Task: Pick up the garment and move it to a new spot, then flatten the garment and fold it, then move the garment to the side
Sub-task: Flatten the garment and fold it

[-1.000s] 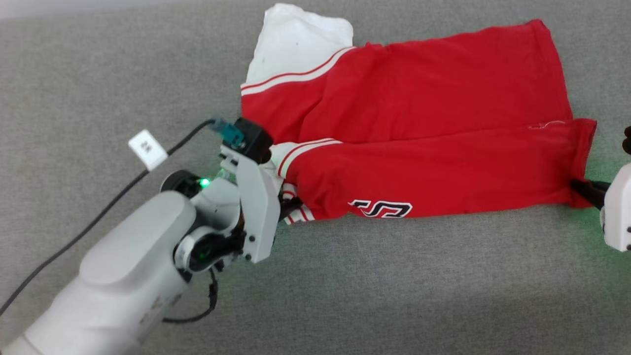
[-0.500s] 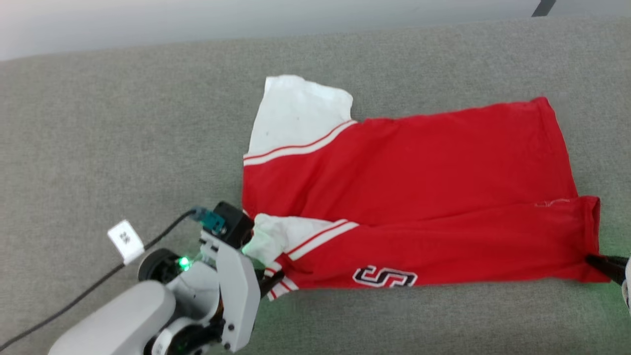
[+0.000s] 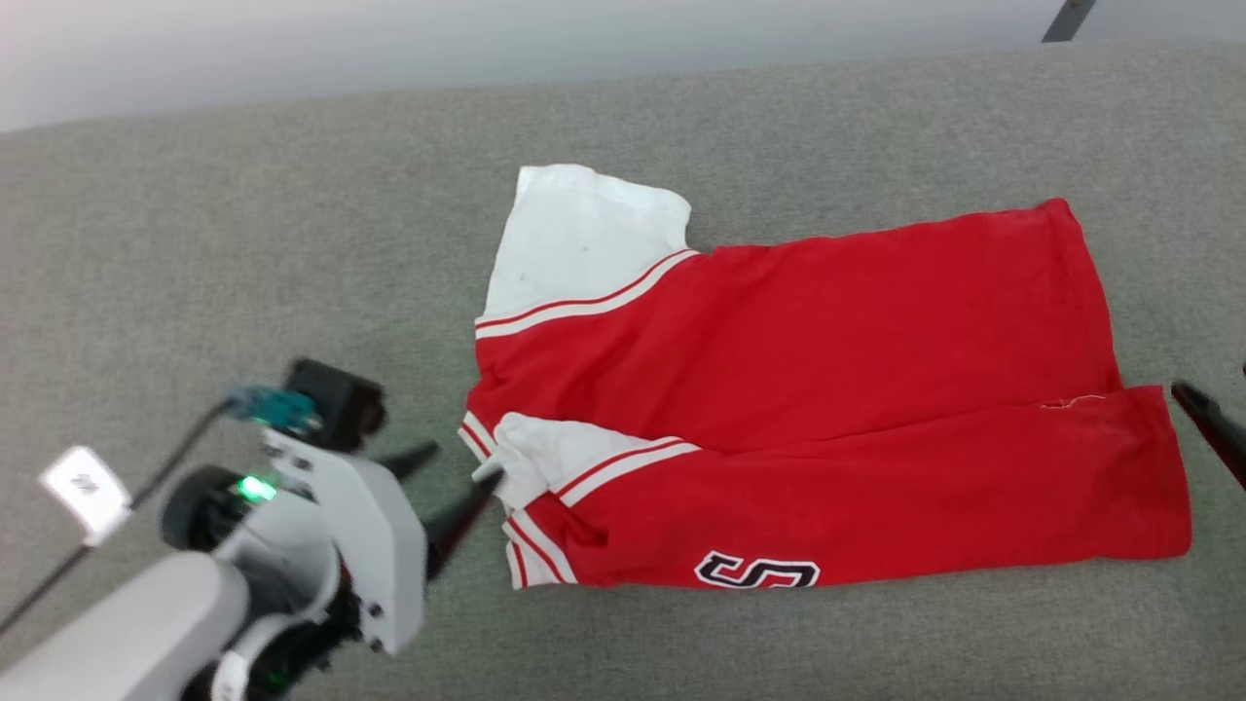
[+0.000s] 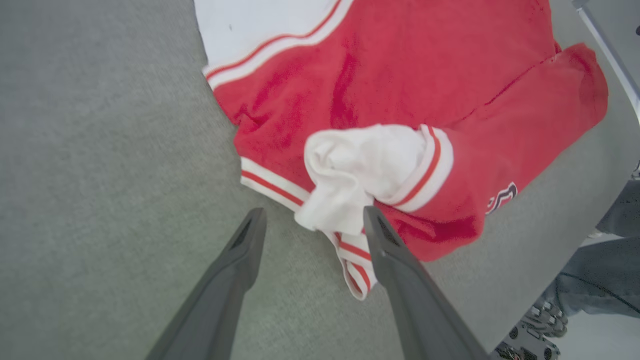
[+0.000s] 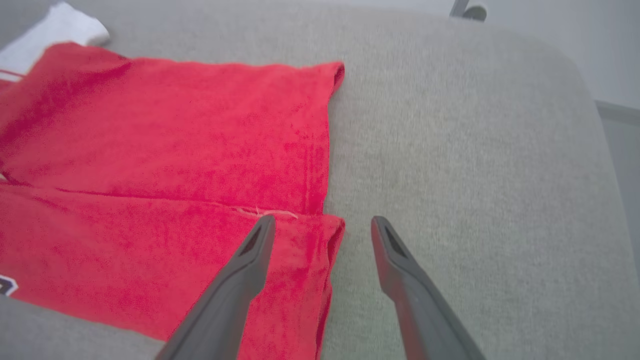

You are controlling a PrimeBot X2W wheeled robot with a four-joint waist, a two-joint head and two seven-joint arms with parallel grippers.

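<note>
Likely a robotics lab or test room: a plain grey felt-covered worktop [image 3: 243, 243] with rounded corners, pale bare floor [image 5: 620, 60] around it, a white tag [image 3: 86, 484] on the arm's cable, and an equipment leg [image 5: 467, 9] beyond.

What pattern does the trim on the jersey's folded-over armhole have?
The trim is white with a red stripe along it; clearest in the left wrist view.

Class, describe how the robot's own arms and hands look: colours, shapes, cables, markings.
The left arm is smooth pale grey, with a green light, a teal plug and a black cable carrying a white tag. The left hand and the right hand each have two long, tapering dark fingers.
</note>
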